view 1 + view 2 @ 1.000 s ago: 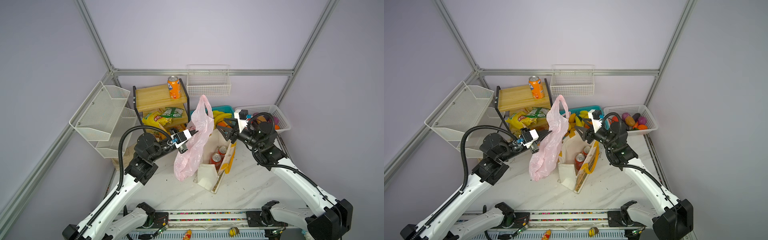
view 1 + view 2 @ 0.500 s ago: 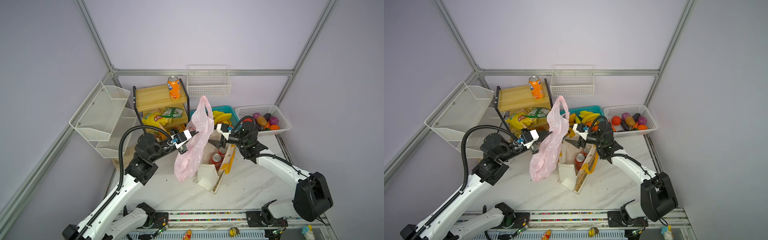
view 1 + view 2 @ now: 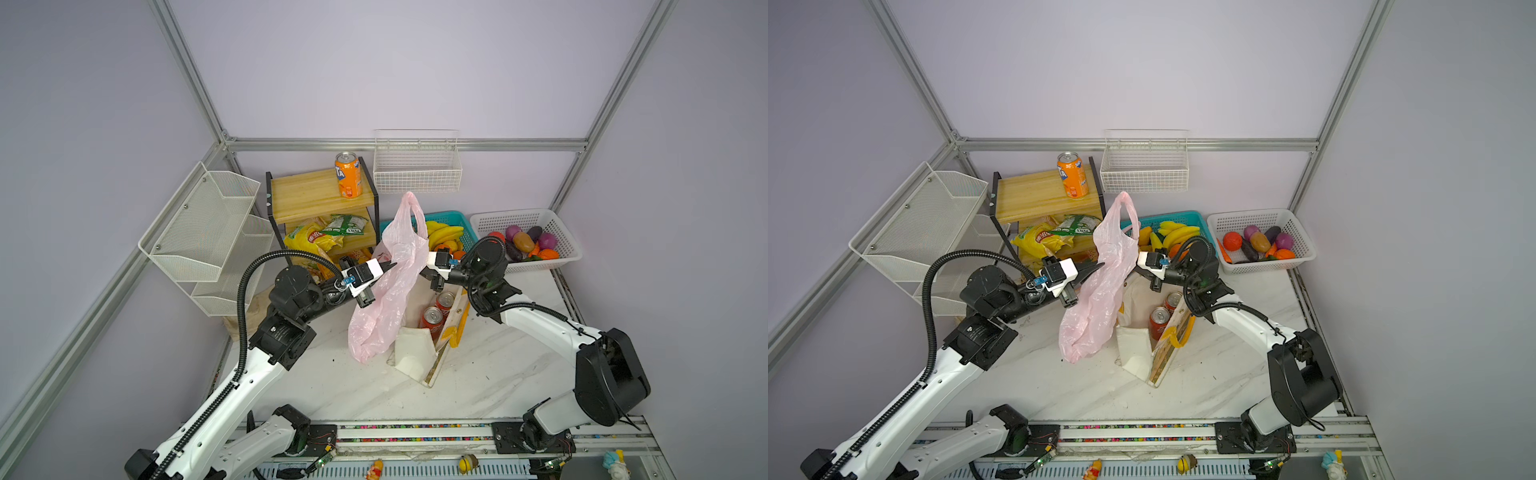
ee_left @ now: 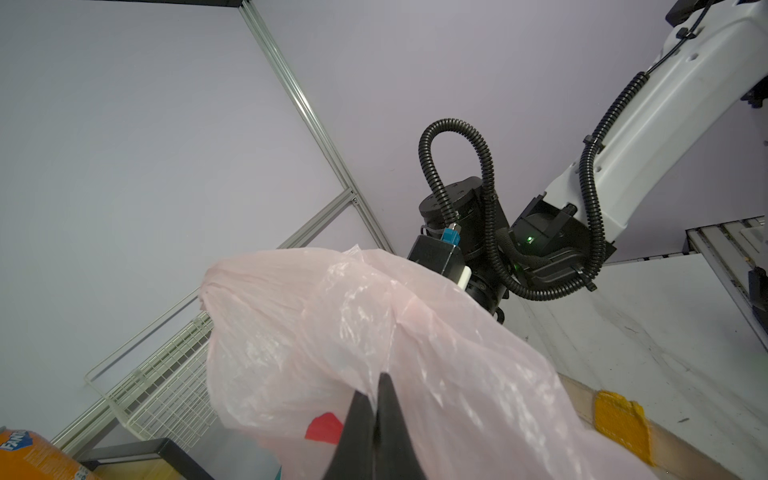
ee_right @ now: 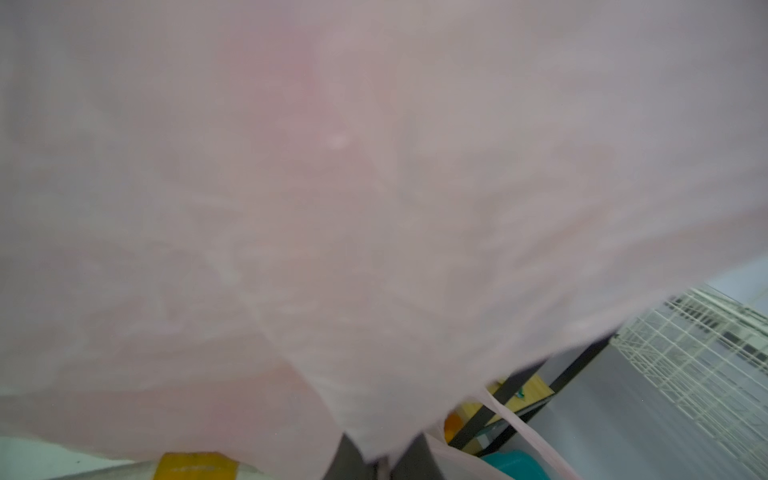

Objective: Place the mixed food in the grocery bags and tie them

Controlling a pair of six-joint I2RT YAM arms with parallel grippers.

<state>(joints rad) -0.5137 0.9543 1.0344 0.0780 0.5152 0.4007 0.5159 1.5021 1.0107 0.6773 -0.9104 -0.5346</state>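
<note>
**A:** How many of each?

**B:** Two bags: a thin translucent pink plastic handle bag (image 3: 390, 307) (image 3: 1096, 309) and a white canvas tote (image 3: 411, 353) with yellow handles. Two red cola cans (image 3: 432, 319) (image 3: 446, 300) with white lettering stand upright inside the tote. There are two sets of fingers.

**A:** Where's the pink bag against the fingers?

**B:** It hangs just left of the tote, held up by the fingers and sagging down above the tabletop. The left fingers (image 3: 390, 266) (image 4: 376, 399), left of the tote, are pressed together on a fold of its film. The right fingers (image 5: 380, 459), above the tote's far end, are closed too. In the right wrist view the pink film fills nearly everything and draws down between them. One handle loop stands above both.

**A:** Any fruit?

**B:** Behind the tote, a teal plastic basket (image 3: 451, 215) holds yellow toy bananas (image 3: 446, 232) and an orange toy fruit (image 3: 459, 254).

**A:** Surface and room?

**B:** The tote sits on a white marble-patterned tabletop (image 3: 478, 374). Around it are pale lilac walls (image 3: 415, 62) and aluminium frame posts (image 3: 191, 75).
</note>
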